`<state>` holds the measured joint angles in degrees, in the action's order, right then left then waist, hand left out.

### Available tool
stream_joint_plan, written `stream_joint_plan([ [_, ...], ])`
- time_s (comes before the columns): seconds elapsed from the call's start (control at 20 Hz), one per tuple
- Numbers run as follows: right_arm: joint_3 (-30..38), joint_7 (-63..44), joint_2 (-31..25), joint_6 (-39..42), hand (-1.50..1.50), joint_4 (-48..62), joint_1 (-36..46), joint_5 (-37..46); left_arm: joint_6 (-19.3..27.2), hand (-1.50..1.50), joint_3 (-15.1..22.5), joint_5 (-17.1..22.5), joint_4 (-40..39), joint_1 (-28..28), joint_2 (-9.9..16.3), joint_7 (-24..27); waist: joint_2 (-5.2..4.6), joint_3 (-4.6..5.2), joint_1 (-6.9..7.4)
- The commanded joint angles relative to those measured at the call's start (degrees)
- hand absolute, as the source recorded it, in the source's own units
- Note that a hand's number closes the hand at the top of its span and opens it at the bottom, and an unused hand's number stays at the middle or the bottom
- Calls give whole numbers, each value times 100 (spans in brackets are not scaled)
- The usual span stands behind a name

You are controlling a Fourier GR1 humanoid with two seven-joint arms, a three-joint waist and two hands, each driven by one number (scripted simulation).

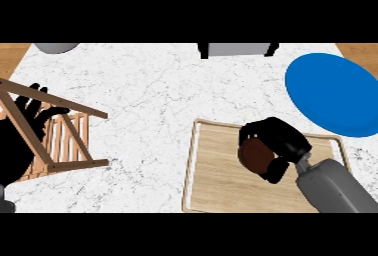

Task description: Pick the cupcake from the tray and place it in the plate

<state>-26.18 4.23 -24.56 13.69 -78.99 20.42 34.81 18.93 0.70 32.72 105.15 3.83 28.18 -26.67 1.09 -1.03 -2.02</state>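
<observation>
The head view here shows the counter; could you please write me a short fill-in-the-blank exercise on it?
1. The right hand is curled round the ___.
2. The cupcake is above the wooden ___.
3. The plate is ___ in colour.
4. The left hand, open, shows beside the wooden ___.

Missing words: cupcake; tray; blue; rack

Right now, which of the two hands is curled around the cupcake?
The right hand, over the wooden tray, is curled round the brown cupcake. The left hand rests open by the wooden rack.
</observation>
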Motion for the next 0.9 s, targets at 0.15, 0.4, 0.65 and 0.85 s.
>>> stream_joint_plan([
  [0.15,913,-128,-40,-1388,150,-852,95,222,-398,0,566,-1022,-541,-371,231,761,-106,107,-221],
  [0.4,1490,-674,18,-2178,150,-1447,16,502,-370,0,547,-1014,-606,-345,276,798,-107,112,-242],
  [0.65,2091,-912,39,-2227,150,-1534,-292,29,-444,0,856,-1301,-921,-293,29,1256,-142,112,-174],
  [0.85,2637,-1016,-88,-2094,150,-1169,-113,-368,-470,0,805,-1302,-1158,-67,29,1295,-166,111,-35],
])
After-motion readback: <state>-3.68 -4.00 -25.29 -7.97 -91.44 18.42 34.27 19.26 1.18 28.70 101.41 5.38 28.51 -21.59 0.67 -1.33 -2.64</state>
